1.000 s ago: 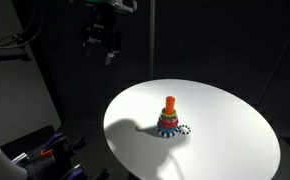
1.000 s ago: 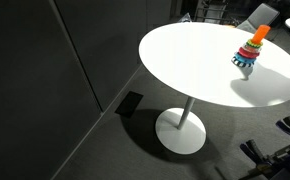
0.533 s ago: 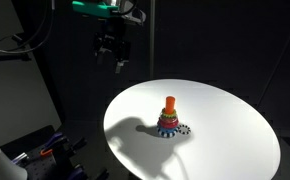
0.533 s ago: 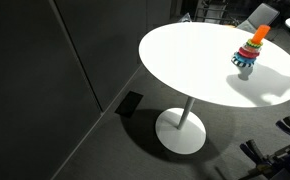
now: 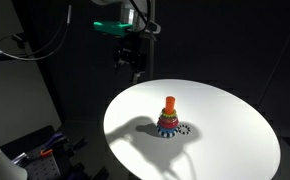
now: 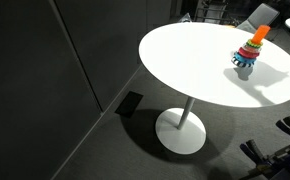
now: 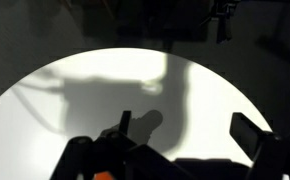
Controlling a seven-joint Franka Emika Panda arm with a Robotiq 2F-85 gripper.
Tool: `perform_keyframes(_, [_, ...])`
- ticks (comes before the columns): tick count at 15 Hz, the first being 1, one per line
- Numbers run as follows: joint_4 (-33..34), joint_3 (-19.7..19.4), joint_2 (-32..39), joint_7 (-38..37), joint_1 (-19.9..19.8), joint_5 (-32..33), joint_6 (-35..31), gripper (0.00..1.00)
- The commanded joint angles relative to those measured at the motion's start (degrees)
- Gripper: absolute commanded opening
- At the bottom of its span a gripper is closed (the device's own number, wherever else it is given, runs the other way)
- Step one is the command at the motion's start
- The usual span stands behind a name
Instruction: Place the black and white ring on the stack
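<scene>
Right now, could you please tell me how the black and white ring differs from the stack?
The black and white ring lies flat and low; the stack stands upright, taller, topped by an orange peg. The ring is patterned in black and white; the stack shows red, green and bluish bands. The ring is a single piece; the stack holds several rings. Both sit side by side on the white table.

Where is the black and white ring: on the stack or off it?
Off: the ring lies on the table beside the stack.
</scene>
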State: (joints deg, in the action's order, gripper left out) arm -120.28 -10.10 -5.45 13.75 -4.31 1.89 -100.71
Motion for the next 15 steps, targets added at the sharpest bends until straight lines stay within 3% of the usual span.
perform_keyframes(1, [4.0, 0.7, 4.1, -3.9, -1.6, 1.9, -1.5, 1.00])
perform_keyframes(15, [14.2, 0.3, 17.4, -15.5, -3.3, 5.0, -6.9, 1.00])
